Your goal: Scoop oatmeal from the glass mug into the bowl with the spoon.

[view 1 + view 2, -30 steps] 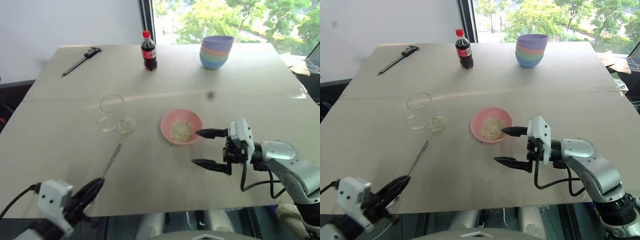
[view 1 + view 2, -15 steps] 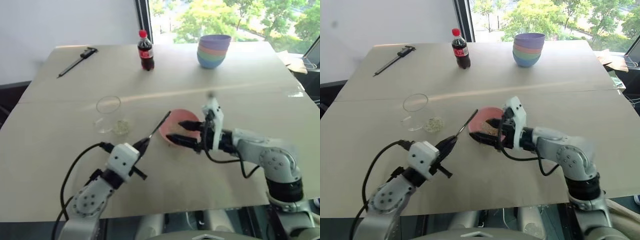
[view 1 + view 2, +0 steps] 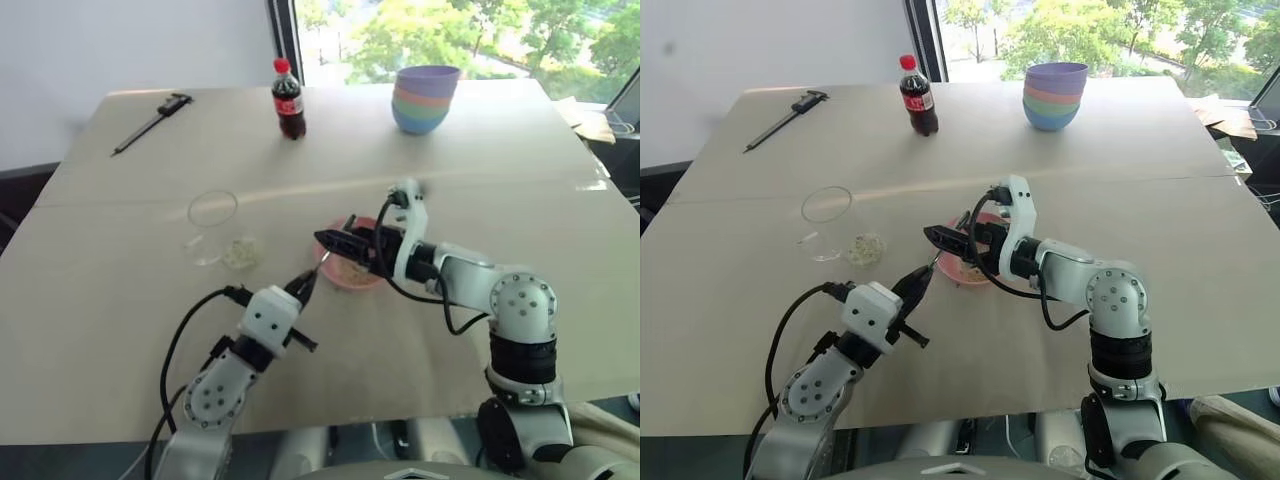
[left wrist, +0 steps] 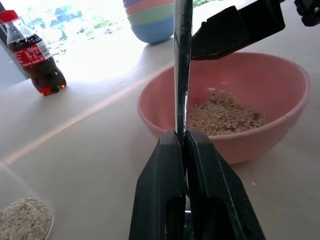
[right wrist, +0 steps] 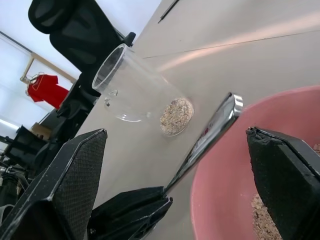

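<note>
Our left end effector (image 3: 303,286) clamps the spoon (image 4: 182,65); our right end effector (image 5: 175,170) gapes wide, empty, straddling its tip over the bowl (image 4: 280,80). Bumping it could twist the spoon loose.

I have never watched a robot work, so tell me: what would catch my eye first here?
Two arms meet over the pink bowl of oatmeal at mid-table. The left gripper pinches a silver spoon by its handle, and the right gripper stands wide open around the spoon's far end. To their left stands a glass mug, with some oatmeal in it.
</note>
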Available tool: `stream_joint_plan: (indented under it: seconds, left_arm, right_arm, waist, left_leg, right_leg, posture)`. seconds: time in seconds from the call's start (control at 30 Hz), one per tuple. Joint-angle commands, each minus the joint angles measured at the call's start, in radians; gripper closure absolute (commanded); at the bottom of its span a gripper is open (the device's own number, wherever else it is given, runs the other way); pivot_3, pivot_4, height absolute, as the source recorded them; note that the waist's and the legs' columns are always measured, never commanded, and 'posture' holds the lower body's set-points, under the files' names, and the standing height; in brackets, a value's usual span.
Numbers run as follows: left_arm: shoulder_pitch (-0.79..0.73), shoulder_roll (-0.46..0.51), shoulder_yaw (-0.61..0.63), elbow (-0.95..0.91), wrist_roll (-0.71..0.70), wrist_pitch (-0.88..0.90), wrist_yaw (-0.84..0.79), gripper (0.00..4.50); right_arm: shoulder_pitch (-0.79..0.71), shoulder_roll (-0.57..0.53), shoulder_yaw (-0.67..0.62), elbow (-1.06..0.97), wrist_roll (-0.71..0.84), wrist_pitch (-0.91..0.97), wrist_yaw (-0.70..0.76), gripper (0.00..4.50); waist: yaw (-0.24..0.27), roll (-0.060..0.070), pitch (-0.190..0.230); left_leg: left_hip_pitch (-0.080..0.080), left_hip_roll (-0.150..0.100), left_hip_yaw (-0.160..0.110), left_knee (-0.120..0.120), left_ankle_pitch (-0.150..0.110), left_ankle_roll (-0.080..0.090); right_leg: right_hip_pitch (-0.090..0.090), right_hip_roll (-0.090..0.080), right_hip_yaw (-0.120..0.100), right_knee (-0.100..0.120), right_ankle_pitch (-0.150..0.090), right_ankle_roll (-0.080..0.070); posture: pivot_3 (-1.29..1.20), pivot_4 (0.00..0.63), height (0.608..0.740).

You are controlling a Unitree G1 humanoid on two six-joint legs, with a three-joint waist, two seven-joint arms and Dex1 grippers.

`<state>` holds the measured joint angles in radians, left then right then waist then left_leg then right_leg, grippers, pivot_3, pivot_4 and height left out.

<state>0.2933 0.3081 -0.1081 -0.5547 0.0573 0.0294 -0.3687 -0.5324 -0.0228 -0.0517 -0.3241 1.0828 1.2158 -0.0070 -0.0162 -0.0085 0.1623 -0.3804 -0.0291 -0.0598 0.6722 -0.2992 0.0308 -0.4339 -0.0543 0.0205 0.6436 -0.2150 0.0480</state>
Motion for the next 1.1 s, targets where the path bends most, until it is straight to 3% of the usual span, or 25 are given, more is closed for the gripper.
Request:
stream_joint_plan:
  seconds: [0.03,0.13,0.23,0.4,0.5,0.97,1.1]
  left_arm:
    - [0.001,0.012,-0.004,0.008,-0.013,-0.055,-0.014,4.42]
    - [0.003,0.018,-0.003,0.024,-0.021,-0.074,-0.023,4.42]
    - [0.008,0.024,0.001,0.039,-0.034,-0.092,-0.032,4.5]
    - [0.009,0.028,0.007,0.058,-0.043,-0.112,-0.035,4.5]
    - [0.015,0.029,0.014,0.068,-0.052,-0.124,-0.035,4.5]
    - [0.001,0.025,0.015,0.07,-0.073,-0.118,-0.035,4.5]
    - [-0.014,0.024,0.022,0.064,-0.076,-0.102,-0.028,3.08]
  right_arm:
    - [-0.029,0.018,0.004,0.001,0.014,-0.021,0.015,0.0]
    - [-0.043,0.018,0.006,0.015,0.006,-0.032,0.026,0.0]
    - [-0.051,0.015,0.004,0.022,0.006,-0.037,0.032,0.86]
    - [-0.052,0.011,0.004,0.025,0.01,-0.034,0.039,3.3]
    - [-0.048,0.009,0.006,0.022,0.01,-0.03,0.036,4.42]
    - [-0.074,-0.015,0.009,0.064,-0.03,-0.038,0.056,4.42]
    - [-0.098,-0.006,-0.015,0.091,-0.015,-0.027,0.043,4.5]
  waist:
    - [0.0,0.0,0.0]
    - [-0.001,0.0,0.0]
    - [-0.001,0.0,0.0]
    - [-0.001,0.0,0.0]
    - [-0.001,0.0,0.0]
    - [-0.001,0.0,0.0]
    - [-0.001,0.0,0.0]
  left_leg:
    - [0.0,0.0,0.0,0.0,0.0,0.0]
    - [0.0,0.0,0.0,0.001,0.0,0.0]
    - [0.0,0.0,0.0,0.001,0.0,0.0]
    - [0.0,0.0,0.0,0.001,0.0,0.0]
    - [0.0,0.0,0.0,0.001,0.0,0.0]
    - [0.0,0.0,0.0,0.001,0.0,0.0]
    - [0.0,0.0,0.0,0.001,0.0,0.0]
  right_leg:
    - [0.0,0.0,0.0,0.0,0.0,0.0]
    - [0.0,0.001,0.0,0.001,0.0,0.0]
    - [0.0,0.001,0.0,0.001,0.0,0.0]
    - [0.0,0.0,0.0,0.001,0.0,0.0]
    - [0.0,0.001,0.0,0.001,0.0,0.0]
    - [0.0,0.001,0.0,0.001,0.0,0.0]
    - [0.0,0.001,0.0,0.001,0.0,0.0]
  posture:
    - [0.0,0.15,0.74]
    - [0.0,0.15,0.74]
    - [0.0,0.15,0.74]
    - [0.0,0.15,0.74]
    - [0.0,0.15,0.74]
    - [0.0,0.15,0.74]
    - [0.0,0.15,0.74]
